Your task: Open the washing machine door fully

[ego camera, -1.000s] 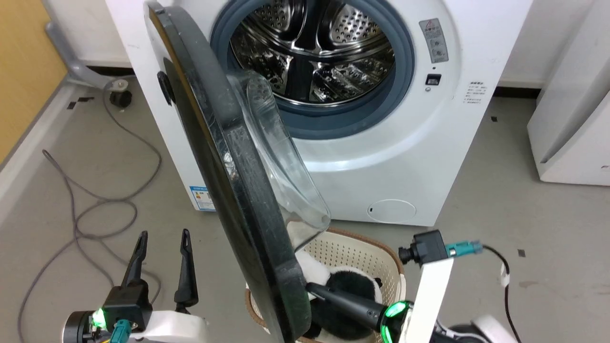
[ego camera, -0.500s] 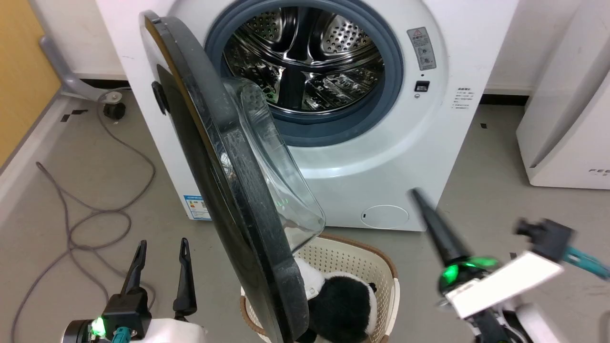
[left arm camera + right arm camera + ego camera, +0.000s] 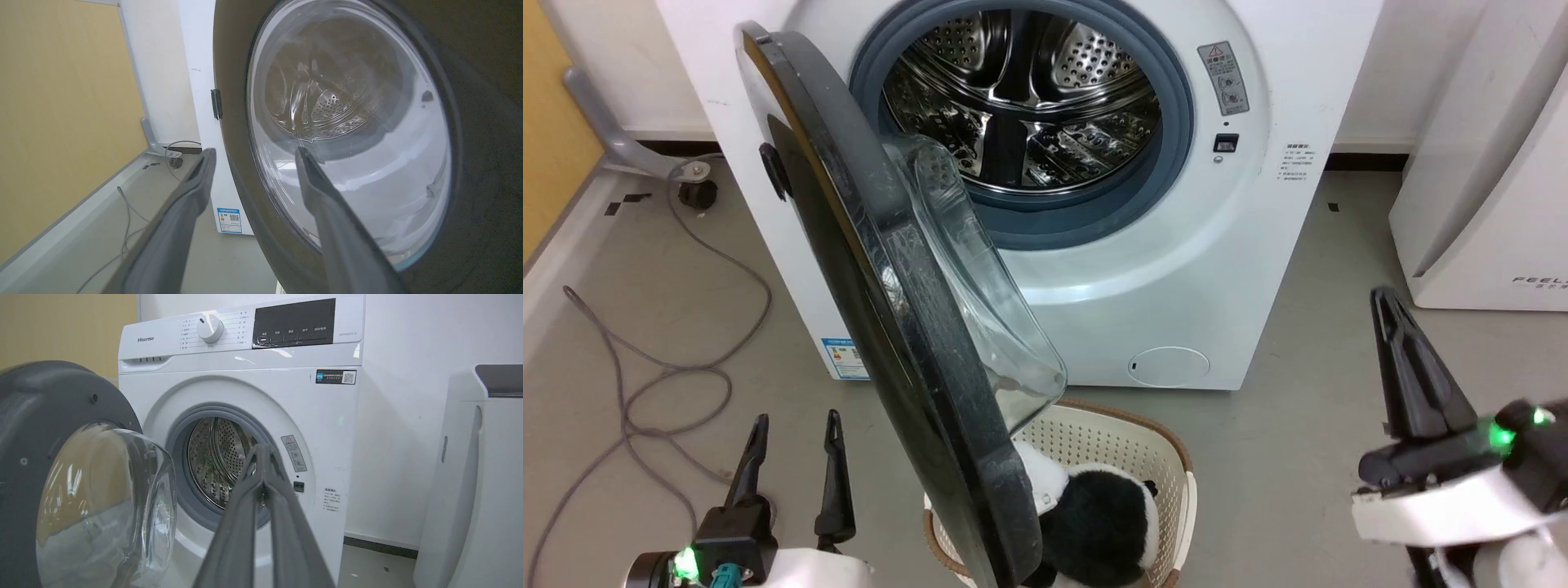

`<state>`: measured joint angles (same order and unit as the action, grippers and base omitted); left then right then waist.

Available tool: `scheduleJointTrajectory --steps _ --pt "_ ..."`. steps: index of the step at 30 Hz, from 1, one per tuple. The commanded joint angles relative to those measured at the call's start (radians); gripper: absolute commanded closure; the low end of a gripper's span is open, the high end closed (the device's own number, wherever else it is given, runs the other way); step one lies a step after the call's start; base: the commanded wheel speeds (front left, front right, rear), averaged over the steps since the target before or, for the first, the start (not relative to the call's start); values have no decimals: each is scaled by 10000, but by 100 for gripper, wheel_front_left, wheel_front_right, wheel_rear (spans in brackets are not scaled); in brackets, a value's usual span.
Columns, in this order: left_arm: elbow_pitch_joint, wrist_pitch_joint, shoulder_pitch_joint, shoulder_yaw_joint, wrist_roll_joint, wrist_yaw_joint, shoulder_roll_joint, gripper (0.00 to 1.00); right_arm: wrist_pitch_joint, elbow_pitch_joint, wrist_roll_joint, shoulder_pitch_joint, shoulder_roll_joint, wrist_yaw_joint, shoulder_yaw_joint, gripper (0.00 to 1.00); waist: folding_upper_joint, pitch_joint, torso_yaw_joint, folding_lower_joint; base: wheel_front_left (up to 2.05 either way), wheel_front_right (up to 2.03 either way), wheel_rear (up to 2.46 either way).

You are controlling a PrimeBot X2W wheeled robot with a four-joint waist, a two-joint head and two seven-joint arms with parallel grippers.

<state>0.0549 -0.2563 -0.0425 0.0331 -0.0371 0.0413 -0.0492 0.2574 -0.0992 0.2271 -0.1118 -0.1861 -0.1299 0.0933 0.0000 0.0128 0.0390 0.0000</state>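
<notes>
Grey floor [image 3: 1298,425] runs before the white washing machine [image 3: 1176,269] in the head view. The washing machine door [image 3: 890,269] stands swung out on its left hinge (edge toward the camera) above a basket [image 3: 1127,441] with a panda toy [image 3: 1094,523]. The left gripper [image 3: 796,416], low left, has its fingers apart and empty. The right gripper [image 3: 1384,298], low right, has its fingers pressed together. Left wrist view: the spread fingers face the door's glass. Right wrist view: the closed fingers point at the drum.

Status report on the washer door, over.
Left gripper open, right gripper shut, both empty. Washing machine door swung out, not flat back, untouched. Basket with plush panda on floor under its lower edge.
</notes>
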Motion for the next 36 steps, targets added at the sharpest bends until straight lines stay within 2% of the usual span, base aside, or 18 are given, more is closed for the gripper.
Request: scheduleJointTrajectory --steps 1,4,7,9,13,14,15,16,24,25,26,27,36 --pt "-44 -55 -46 2 22 32 -10 0 41 -109 -347 312 266 -8 -126 100 0 8 2 0 0 0 0" --pt "-62 -55 -31 -19 18 38 -10 0 41 -237 -1392 803 702 -8 -567 100 0 32 21 0 0 0 0" --pt "-84 -55 -26 -30 14 59 -10 0 42 -207 -1586 1244 1094 -8 -1128 100 0 43 44 0 0 0 0" --pt "-94 -55 -31 -25 11 71 -10 0 42 -98 -1510 1490 1237 -8 -1423 100 0 43 50 0 0 0 0" --pt "-97 -55 -69 3 7 68 -10 0 42 373 -567 1820 1347 -8 -1692 100 0 28 36 0 0 0 0" --pt "-98 -55 -78 15 7 66 -10 0 42 534 -417 1874 1350 -8 -1628 58 0 24 28 0 0 0 0" --pt "-100 -55 -85 27 4 66 -10 0 42 672 -347 1904 1352 -8 -1558 7 0 21 21 0 0 0 0" --pt "-100 -55 -88 34 2 64 -10 0 43 793 -419 1923 1353 -8 -1470 0 0 19 17 0 0 0 0" --pt "-108 -55 -51 107 -99 191 -10 0 43 1102 -742 1892 1357 -8 -1267 0 0 26 38 0 0 0 0" --pt "-121 -55 -44 124 -87 226 -10 27 43 1099 -727 1892 1357 -8 -1293 0 0 25 49 0 0 0 0" --pt "-187 -55 -19 151 -85 258 -10 80 43 1090 -710 1891 1357 -8 -1330 0 0 23 59 0 0 0 0" --pt "-204 -55 -15 160 -107 261 -10 100 43 1089 -696 1894 1357 -8 -1358 0 0 18 68 0 0 0 0" --pt "-1472 -55 784 583 61 223 -112 100 43 1112 -700 1930 1358 -8 -1472 0 0 -52 175 0 0 0 0"
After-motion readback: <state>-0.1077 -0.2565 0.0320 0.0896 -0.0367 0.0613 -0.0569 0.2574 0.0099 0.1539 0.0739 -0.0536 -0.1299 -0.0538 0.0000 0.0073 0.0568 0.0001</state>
